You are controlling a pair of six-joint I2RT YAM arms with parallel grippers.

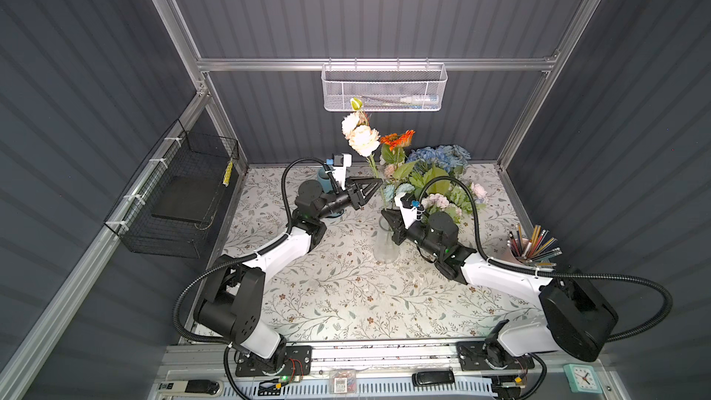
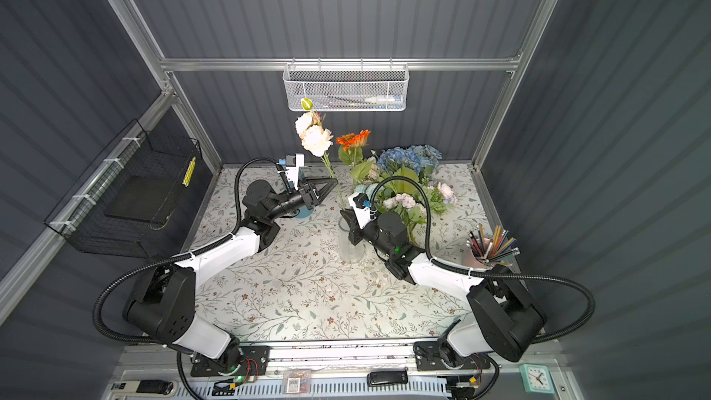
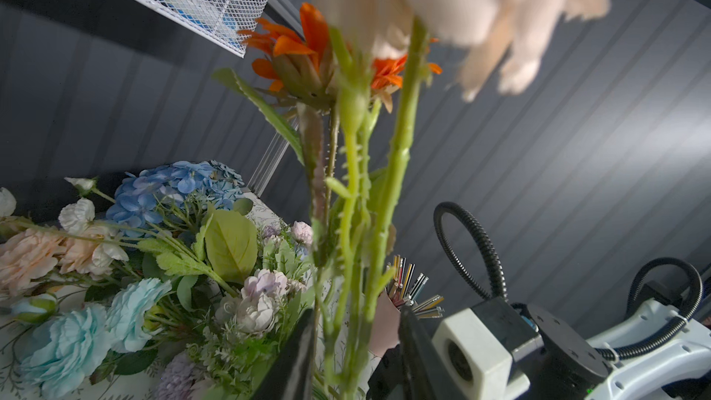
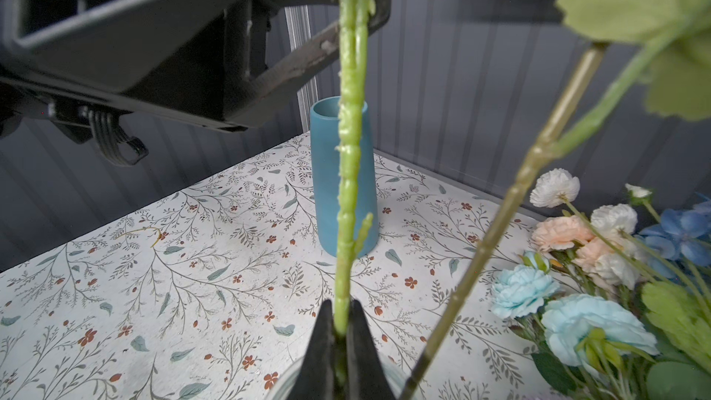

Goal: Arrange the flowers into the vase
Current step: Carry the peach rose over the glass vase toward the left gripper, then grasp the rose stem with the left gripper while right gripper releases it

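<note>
Clamping rose stem (image 4: 348, 186) at glass vase (image 1: 386, 248) mouth — right fingers (image 4: 321, 359) clenched. Left fingers (image 3: 296, 363) straddle it, 11 o'clock — grip unclear.

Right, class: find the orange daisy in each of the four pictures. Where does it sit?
In a top view: orange daisy at the back, centre, just right of the cream roses.
In a top view: daisy in the same spot.
Left wrist: daisy near the top, behind blurred green stems.
Right wrist: its head is not in it.
Shared landmark: blue hydrangea.
</note>
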